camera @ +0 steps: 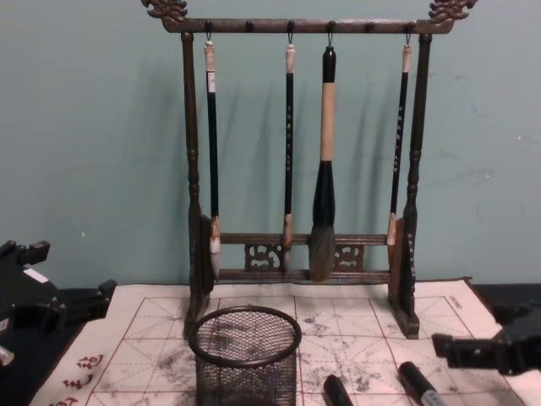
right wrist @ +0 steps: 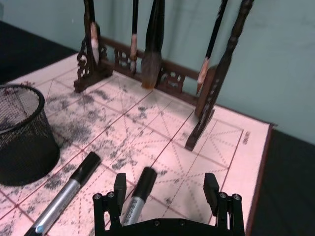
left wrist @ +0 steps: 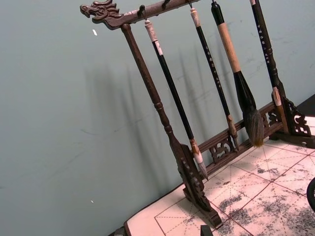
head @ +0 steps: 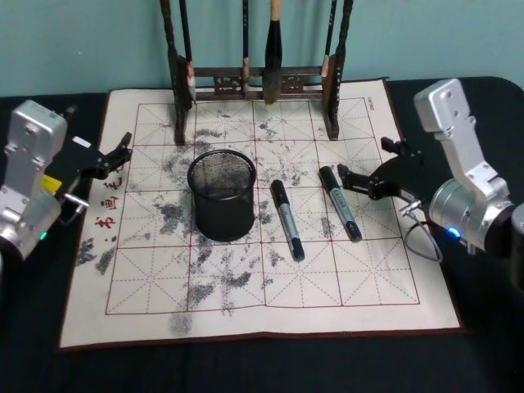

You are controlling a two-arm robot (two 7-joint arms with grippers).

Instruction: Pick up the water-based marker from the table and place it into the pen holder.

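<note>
Two black-and-grey markers lie on the calligraphy mat (head: pixel 147 311), right of the pen holder (head: pixel 222 194). One marker (head: pixel 286 219) lies near the cup, the other marker (head: pixel 340 203) farther right. My right gripper (head: pixel 362 158) is open just beside the right-hand marker's cap end. In the right wrist view that marker (right wrist: pixel 139 195) lies between the fingers (right wrist: pixel 119 185), nearer one of them, untouched, with the other marker (right wrist: pixel 66 194) and the mesh pen holder (right wrist: pixel 22 142) beyond. My left gripper (head: pixel 121 153) is open and idle at the mat's left edge.
A tall dark wooden brush rack (head: pixel 254 82) with several hanging brushes stands along the mat's back edge, close behind the pen holder (camera: pixel 245 355). The mat is ink-stained; black tabletop surrounds it. The right gripper (camera: pixel 478 338) sits low in the chest view and the left gripper (camera: pixel 63 279) opposite.
</note>
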